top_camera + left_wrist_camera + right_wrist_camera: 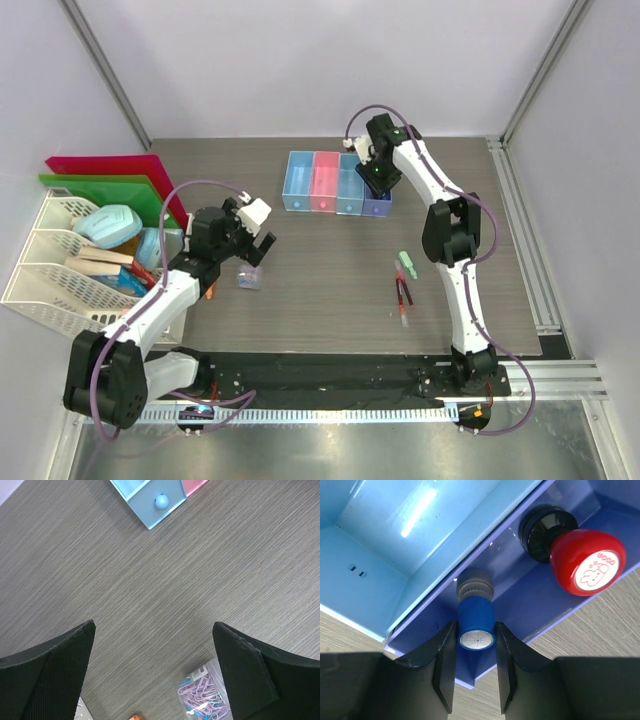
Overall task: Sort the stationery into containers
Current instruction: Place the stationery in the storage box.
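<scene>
Purple box, with a blue-capped bottle gripped in it.
From above, the right gripper is seen at the row of containers and the left gripper near a paper-clip packet. At the left wrist, the jaws are spread wide above the table. At the right wrist, the bottle is clamped between the fingers, with a red-capped bottle lying beside it.

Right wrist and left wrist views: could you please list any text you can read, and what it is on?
red-capped bottle: the cap face shows a small figure and perhaps "0000"; too small to be sure.
blue-capped bottle: only dots, no text.
clear packet: white label, too blurred to read.
</scene>
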Tool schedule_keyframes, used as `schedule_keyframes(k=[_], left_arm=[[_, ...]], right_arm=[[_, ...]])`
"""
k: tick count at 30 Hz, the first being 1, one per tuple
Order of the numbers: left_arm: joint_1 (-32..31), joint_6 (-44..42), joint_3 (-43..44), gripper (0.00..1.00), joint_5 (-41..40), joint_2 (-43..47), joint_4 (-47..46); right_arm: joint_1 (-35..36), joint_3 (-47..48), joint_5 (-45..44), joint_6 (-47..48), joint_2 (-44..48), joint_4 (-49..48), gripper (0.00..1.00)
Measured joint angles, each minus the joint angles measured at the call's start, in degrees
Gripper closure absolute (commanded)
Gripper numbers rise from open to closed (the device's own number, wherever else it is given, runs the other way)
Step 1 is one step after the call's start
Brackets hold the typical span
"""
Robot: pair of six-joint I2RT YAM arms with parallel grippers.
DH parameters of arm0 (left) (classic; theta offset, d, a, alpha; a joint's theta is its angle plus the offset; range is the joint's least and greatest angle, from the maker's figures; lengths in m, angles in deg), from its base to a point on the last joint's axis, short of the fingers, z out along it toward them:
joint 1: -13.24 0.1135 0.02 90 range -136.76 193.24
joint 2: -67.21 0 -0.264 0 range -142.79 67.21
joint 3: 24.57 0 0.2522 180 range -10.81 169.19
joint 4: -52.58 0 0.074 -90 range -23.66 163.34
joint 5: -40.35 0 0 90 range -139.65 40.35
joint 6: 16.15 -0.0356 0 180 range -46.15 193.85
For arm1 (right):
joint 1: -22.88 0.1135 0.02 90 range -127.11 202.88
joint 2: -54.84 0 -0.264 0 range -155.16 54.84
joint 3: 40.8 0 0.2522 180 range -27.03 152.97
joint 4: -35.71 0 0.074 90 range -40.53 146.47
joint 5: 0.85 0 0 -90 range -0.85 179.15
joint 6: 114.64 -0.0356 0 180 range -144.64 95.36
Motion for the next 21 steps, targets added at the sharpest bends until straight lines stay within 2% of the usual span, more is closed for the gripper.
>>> schedule_keyframes(k=[3, 4, 7, 8, 9, 15, 21], left_arm=[[0.0, 0.0, 0.0, 0.0, 0.2, 0.2, 0.0], [0.0, 0.0, 0.0, 0.0, 0.2, 0.2, 0.0], [0.0, 0.0, 0.0, 0.0, 0.4, 0.3, 0.0], [0.0, 0.0, 0.0, 0.0, 0.4, 0.3, 0.0], [0.0, 0.0, 0.0, 0.0, 0.4, 0.3, 0.0], [0.0, 0.0, 0.0, 0.0, 0.4, 0.3, 0.0], [0.0, 0.0, 0.0, 0.0, 0.4, 0.5, 0.0]], right_arm=[[0.0, 0.6, -0.2, 0.0, -0.2, -0.2, 0.95], [0.0, 0.7, -0.2, -0.1, -0.2, -0.5, 0.87], [0.0, 0.7, -0.4, -0.4, -0.2, -0.8, 0.74], [0.0, 0.7, -0.4, -0.5, -0.2, -0.9, 0.62], [0.0, 0.7, -0.4, -0.6, -0.2, -1.0, 0.56], [0.0, 0.7, -0.4, -1.2, -0.2, -1.8, 0.34], [0.1, 1.0, -0.5, -1.3, 0.0, -2.2, 0.3]])
